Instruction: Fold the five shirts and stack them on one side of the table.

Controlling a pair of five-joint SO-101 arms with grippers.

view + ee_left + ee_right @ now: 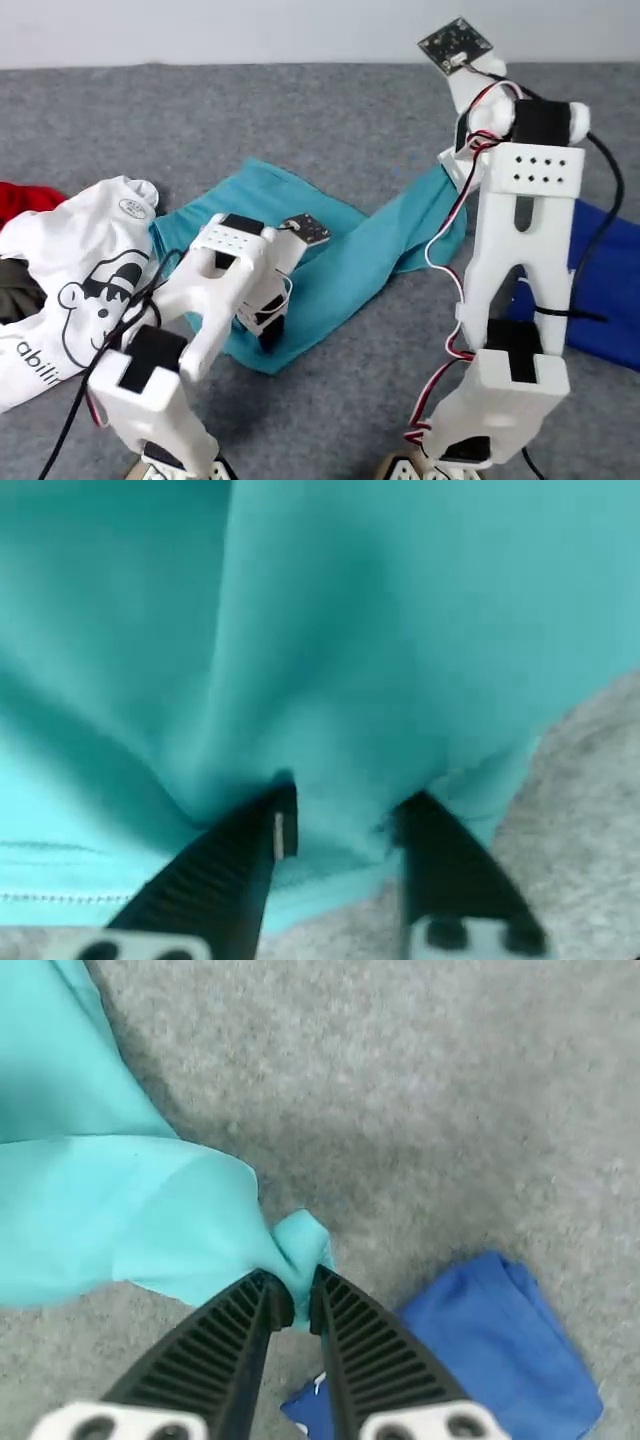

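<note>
Fuzzy grey felt covers the counter. A teal shirt of smooth, soft knit sprawls across the middle of the high view, creased into long folds, its stitched hem toward the lower left. The left claw presses down on that hem, its ribbed black fingers apart with bunched cloth between them. The right claw, at the upper right of the high view, is clamped on a crumpled corner of the teal shirt, lifting it off the felt. A blue shirt lies rumpled just beside that corner, partly behind the white right arm. At the left of the frame sit a white shirt with a cartoon print, a red garment and a dark one.
</note>
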